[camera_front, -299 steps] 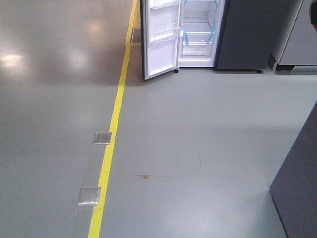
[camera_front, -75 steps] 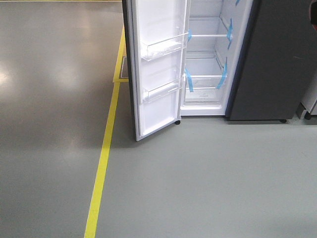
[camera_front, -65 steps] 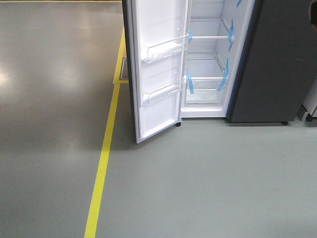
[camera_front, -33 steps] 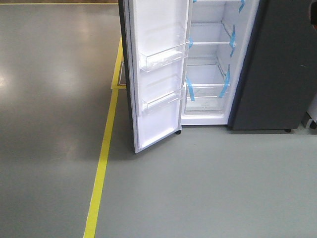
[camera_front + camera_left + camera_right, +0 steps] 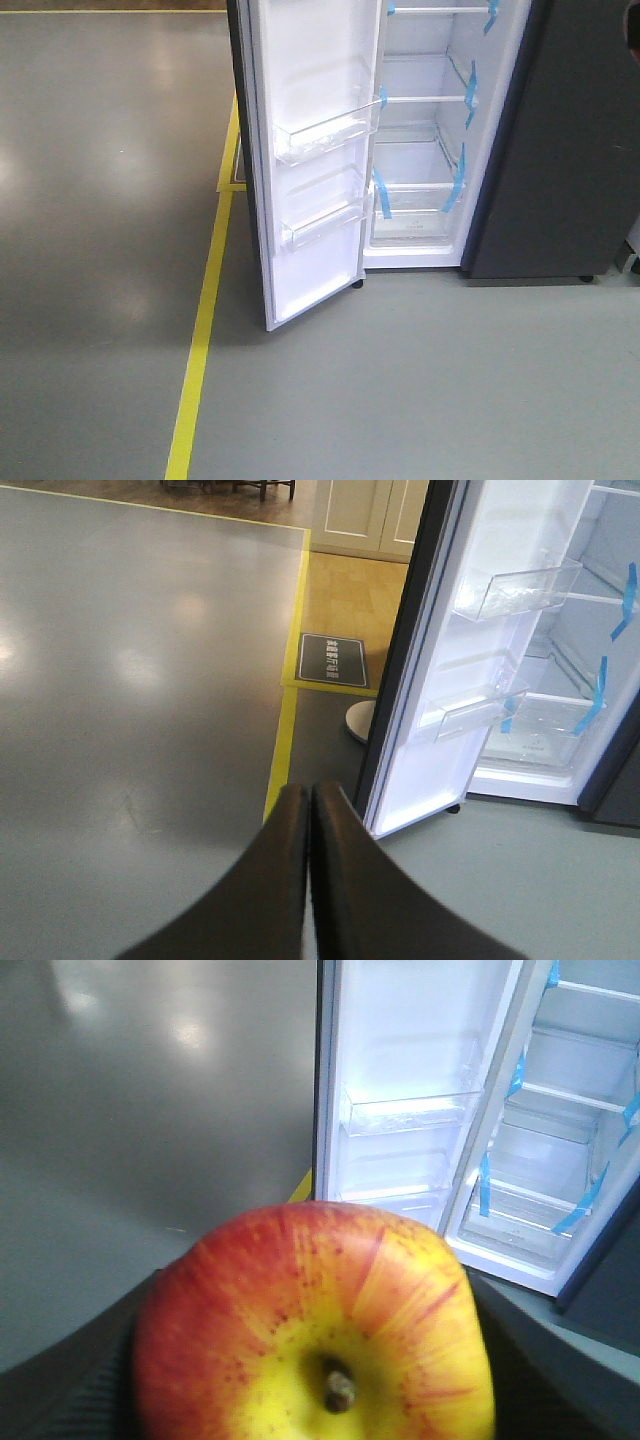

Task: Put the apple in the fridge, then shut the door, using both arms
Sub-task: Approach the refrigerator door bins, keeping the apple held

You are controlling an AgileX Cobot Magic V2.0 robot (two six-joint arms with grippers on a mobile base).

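Note:
The fridge (image 5: 425, 150) stands straight ahead with its white shelves, clear drawer and blue tape strips showing. Its door (image 5: 310, 200) is swung wide open to the left, with clear bins on the white inner face. In the right wrist view, the red and yellow apple (image 5: 315, 1325) fills the foreground, stem toward the camera. My right gripper (image 5: 315, 1380) is shut on it, dark fingers (image 5: 60, 1385) on both sides, with the door (image 5: 400, 1100) and fridge (image 5: 565, 1170) beyond. My left gripper (image 5: 308, 805) is shut and empty, hanging over the floor left of the door (image 5: 480, 650).
A yellow floor line (image 5: 200, 340) runs up to the left of the door. A dark floor mat (image 5: 332, 660) and a white round base (image 5: 358, 720) lie behind the door. A dark grey panel (image 5: 575, 150) flanks the fridge opening on the right.
The fridge has grown larger in the front view and come nearer, from far across the floor to close ahead. The door stays open.

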